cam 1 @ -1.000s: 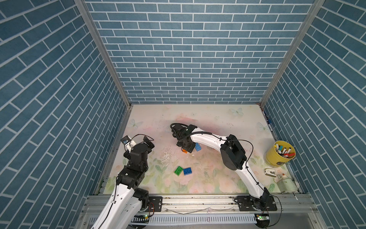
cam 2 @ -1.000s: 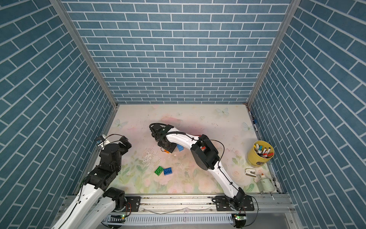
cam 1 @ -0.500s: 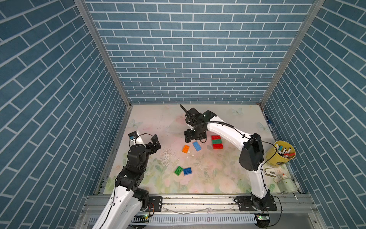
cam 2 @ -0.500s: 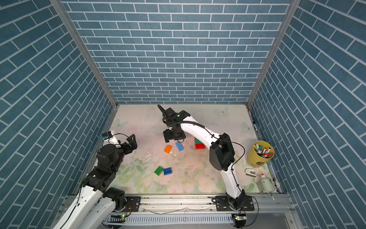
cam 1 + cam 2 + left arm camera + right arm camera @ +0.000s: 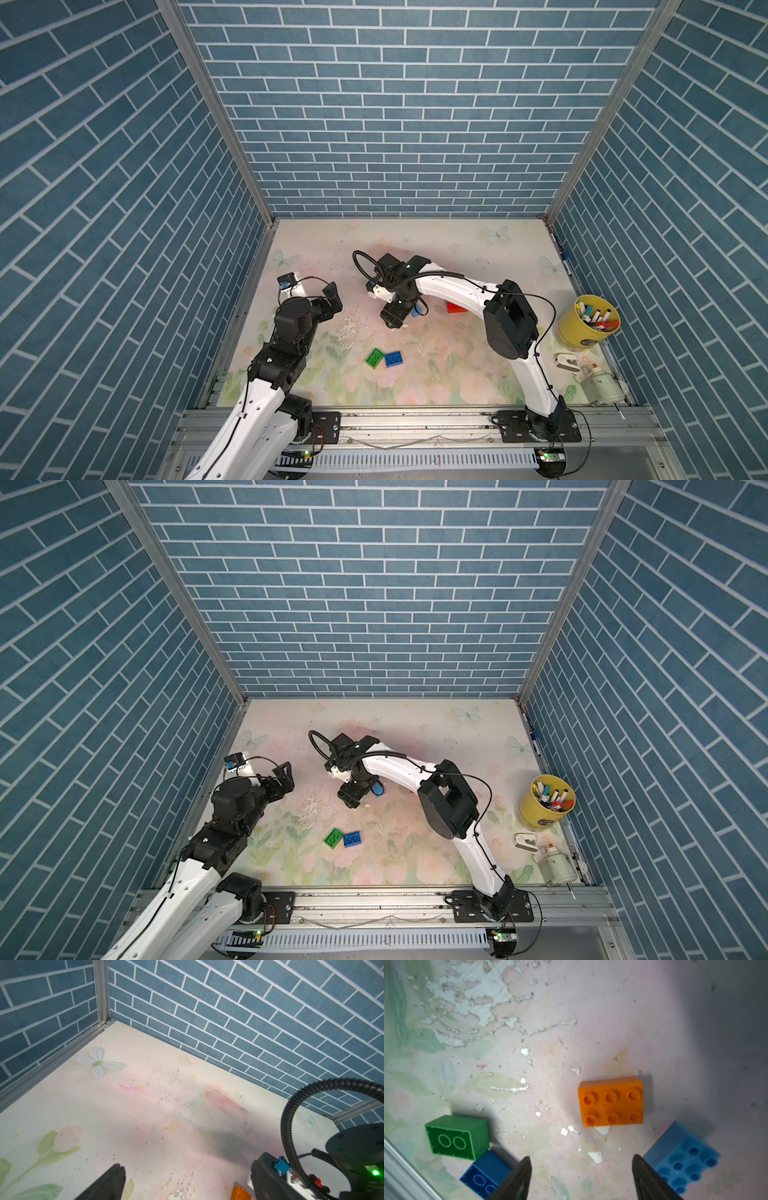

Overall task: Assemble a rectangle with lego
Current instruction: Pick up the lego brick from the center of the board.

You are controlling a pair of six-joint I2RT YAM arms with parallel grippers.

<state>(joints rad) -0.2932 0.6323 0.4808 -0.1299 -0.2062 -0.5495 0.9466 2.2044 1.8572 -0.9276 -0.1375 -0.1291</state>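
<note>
In the right wrist view an orange lego brick [image 5: 611,1102] lies studs up on the mat, just ahead of my right gripper [image 5: 580,1158]. That gripper is open and empty, with a light blue brick [image 5: 683,1161] beside one finger. A green brick [image 5: 456,1137] and a dark blue brick [image 5: 483,1176] lie upside down, touching. In both top views the right gripper [image 5: 392,318] hides the orange brick. The green brick [image 5: 375,357] and blue brick [image 5: 393,358] sit nearer the front. A red brick [image 5: 457,308] shows beside the right arm. My left gripper [image 5: 311,293] hovers open and empty at the left.
A yellow cup of marker pens [image 5: 588,320] stands at the right edge, with a white clip [image 5: 566,360] and a small bottle [image 5: 598,384] nearer the front. Peeling paint patches [image 5: 351,328] mark the mat. The right arm's elbow [image 5: 509,320] spans the middle right.
The right gripper lifted toward the back, then swung down over the orange brick again, its jaws widening a little. The left arm moved slightly toward the middle.
</note>
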